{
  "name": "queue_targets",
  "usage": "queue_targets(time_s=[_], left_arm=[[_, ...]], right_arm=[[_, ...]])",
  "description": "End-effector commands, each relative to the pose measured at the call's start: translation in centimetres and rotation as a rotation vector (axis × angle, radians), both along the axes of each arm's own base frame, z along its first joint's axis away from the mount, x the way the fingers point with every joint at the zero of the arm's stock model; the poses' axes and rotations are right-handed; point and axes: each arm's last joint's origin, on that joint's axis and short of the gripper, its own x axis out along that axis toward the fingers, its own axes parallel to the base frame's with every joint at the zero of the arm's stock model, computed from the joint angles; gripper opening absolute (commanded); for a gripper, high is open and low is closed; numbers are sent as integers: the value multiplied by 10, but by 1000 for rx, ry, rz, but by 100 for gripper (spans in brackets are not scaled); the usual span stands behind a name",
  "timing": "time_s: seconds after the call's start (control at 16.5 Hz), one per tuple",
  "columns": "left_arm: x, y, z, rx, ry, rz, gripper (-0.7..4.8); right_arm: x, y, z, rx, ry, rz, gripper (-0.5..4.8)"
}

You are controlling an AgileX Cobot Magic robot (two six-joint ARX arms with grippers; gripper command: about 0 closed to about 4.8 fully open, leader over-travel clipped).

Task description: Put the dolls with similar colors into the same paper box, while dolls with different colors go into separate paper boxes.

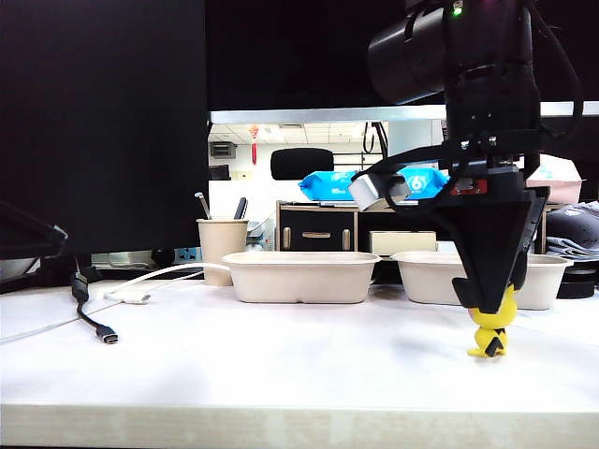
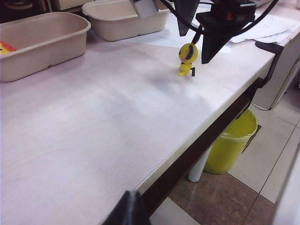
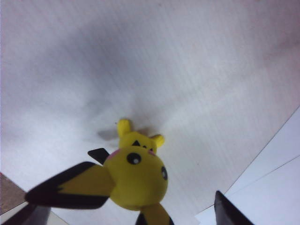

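Exterior view shows the right claw [image 1: 490,304] spread wide over the yellow doll [image 1: 490,329] standing on the desk [image 1: 281,365] before the right box [image 1: 430,276]; lower squarely, then close on the head (ears protrude); left claw [image 2: 127,211] idles, shut and empty.

an office is showing here: a black chair [image 1: 301,162] and cabinet [image 1: 316,227] sitting mid-frame, a pen cup [image 1: 222,249] standing centre-left
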Motion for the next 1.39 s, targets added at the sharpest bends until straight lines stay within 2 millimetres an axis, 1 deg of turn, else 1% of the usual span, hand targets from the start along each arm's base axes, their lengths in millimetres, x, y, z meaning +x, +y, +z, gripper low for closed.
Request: queue_targets(time_s=[0.06,0.12,0.18,0.24,0.3,0.42,0.54,0.61,0.79,0.85,0.97,1.03,1.15,1.27,1.39], left_arm=[[0,0,2,-11,-8,-1,-5],[0,0,2,-11,-8,-1,-5],[0,0,2,-11,-8,-1,-5],[0,0,2,-11,-8,-1,-5],[0,0,2,-10,-8,-1,-5],[0,0,2,-11,-8,-1,-5],[0,0,2,-11,-8,-1,-5],[0,0,2,-11,-8,0,-5],[0,0,2,-11,-8,0,-5],[0,0,2,-11,-8,0,-5],[0,0,2,-11,-8,0,-5],[0,0,2,-11,-8,0,-5],[0,0,2,-11,-9,0,-5],[0,0,2,-11,-8,0,-5],[0,0,2,-11,-8,0,-5]], right_arm=[[0,1,1,3,-10,5,441],[0,1,1,2,-9,4,398],[0,1,1,1,-8,4,376],[0,0,1,0,-7,4,363],[0,0,1,0,-7,4,361],[0,0,1,-4,-2,4,289],[-1,0,1,-7,2,4,259],[-1,0,1,-9,2,4,259],[-1,0,1,-8,2,4,185],[-1,0,1,-9,2,5,167],[-1,0,1,-8,1,5,165],[-1,0,1,-8,1,5,156],[0,0,1,-6,-2,5,115],[0,0,1,-6,-2,4,110],[0,0,1,-6,-2,5,84]])
